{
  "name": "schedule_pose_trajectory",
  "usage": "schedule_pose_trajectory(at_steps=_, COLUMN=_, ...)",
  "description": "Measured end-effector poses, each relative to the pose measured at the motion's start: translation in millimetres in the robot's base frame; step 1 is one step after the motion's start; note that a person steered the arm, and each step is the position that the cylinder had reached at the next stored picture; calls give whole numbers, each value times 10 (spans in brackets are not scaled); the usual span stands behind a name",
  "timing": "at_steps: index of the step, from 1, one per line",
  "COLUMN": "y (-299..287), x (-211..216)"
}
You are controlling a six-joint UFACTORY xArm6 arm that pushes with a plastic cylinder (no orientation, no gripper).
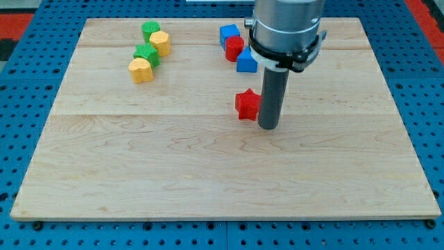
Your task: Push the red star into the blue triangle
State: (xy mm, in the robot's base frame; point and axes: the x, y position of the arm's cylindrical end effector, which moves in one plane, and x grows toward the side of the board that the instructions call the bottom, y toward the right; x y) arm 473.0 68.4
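Note:
The red star (pixel 246 105) lies on the wooden board (pixel 173 167) a little right of centre. My tip (pixel 268 126) stands just to the right of the star, touching or almost touching its right side. The blue triangle (pixel 246 61) lies above the star toward the view's top, partly hidden behind the arm's grey body (pixel 287 31). It touches a red block (pixel 234 48), which touches a blue block (pixel 229 33) above it.
At the view's top left lie a green block (pixel 150 29), a yellow block (pixel 160 43), a second green block (pixel 146 54) and a second yellow block (pixel 141 70), close together in a cluster. A blue pegboard (pixel 21 104) surrounds the board.

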Motion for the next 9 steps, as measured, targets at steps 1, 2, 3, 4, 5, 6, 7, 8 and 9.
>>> schedule_pose_trajectory(at_steps=1, y=-103, x=-50)
schedule_pose_trajectory(at_steps=2, y=-206, x=-355)
schedule_pose_trajectory(at_steps=3, y=-251, x=-641)
schedule_pose_trajectory(at_steps=4, y=-252, x=-605)
schedule_pose_trajectory(at_steps=5, y=-298, x=-396)
schedule_pose_trajectory(at_steps=6, y=-495, x=-446)
schedule_pose_trajectory(at_steps=7, y=-520, x=-727)
schedule_pose_trajectory(at_steps=8, y=-520, x=-912)
schedule_pose_trajectory(at_steps=9, y=-520, x=-878)
